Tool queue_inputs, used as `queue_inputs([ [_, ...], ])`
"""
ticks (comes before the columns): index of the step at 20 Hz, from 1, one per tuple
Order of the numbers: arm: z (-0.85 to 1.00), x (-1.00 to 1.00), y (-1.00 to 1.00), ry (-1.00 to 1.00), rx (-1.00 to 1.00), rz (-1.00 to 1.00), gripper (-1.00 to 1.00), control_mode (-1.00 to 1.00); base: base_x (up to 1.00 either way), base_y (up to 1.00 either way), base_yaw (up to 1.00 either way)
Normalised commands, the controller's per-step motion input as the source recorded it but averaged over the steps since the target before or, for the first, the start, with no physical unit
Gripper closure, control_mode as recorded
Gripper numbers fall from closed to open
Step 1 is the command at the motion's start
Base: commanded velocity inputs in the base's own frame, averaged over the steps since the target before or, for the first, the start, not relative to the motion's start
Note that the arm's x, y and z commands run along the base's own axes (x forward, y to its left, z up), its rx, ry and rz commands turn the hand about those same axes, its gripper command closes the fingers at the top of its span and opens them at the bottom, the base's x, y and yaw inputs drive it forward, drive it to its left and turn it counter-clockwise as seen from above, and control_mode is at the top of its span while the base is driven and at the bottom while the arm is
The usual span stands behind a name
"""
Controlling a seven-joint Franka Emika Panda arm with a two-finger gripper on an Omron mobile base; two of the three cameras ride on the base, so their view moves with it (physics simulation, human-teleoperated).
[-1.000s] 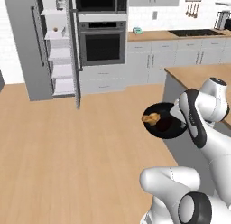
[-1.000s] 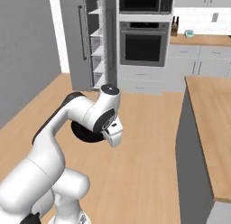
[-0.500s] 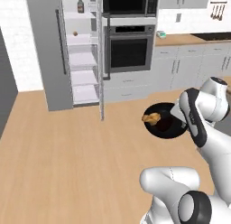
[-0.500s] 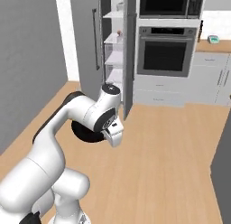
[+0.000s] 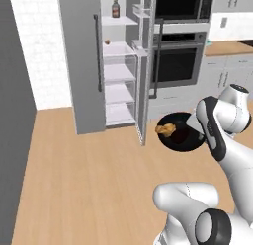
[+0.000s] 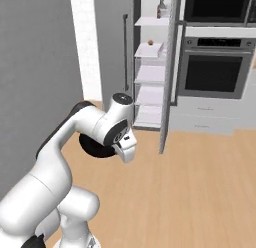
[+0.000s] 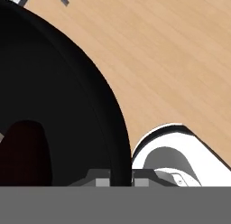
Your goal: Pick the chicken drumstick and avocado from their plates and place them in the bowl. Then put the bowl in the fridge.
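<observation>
The gripper (image 7: 121, 177) is clamped on the rim of the black bowl (image 5: 185, 135), held above the wooden floor (image 5: 94, 180). The chicken drumstick (image 5: 165, 130) and dark avocado (image 7: 25, 151) lie inside. The fridge (image 5: 106, 61) stands open ahead; no writing is legible.

- We see our white arm bent at the elbow, forearm reaching forward above the floor.
- Our wrist turns downward.
- Our gripper (image 7: 121, 177) is clamped tight on the bowl (image 5: 185, 135) rim.
</observation>
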Motion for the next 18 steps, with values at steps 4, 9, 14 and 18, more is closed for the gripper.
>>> queue_inputs([
  [4, 0.00, 0.00, 0.00, 0.00, 0.00, 0.00, 1.00, 1.00, 1.00, 0.84, -0.05],
  [9, 0.00, 0.00, 0.00, 0.00, 0.00, 0.00, 1.00, 1.00, 1.00, 0.46, -0.02],
  [14, 0.00, 0.00, 0.00, 0.00, 0.00, 0.00, 1.00, 1.00, 0.99, -0.25, -0.04],
  [18, 0.00, 0.00, 0.00, 0.00, 0.00, 0.00, 1.00, 1.00, 0.97, -0.48, 0.00],
])
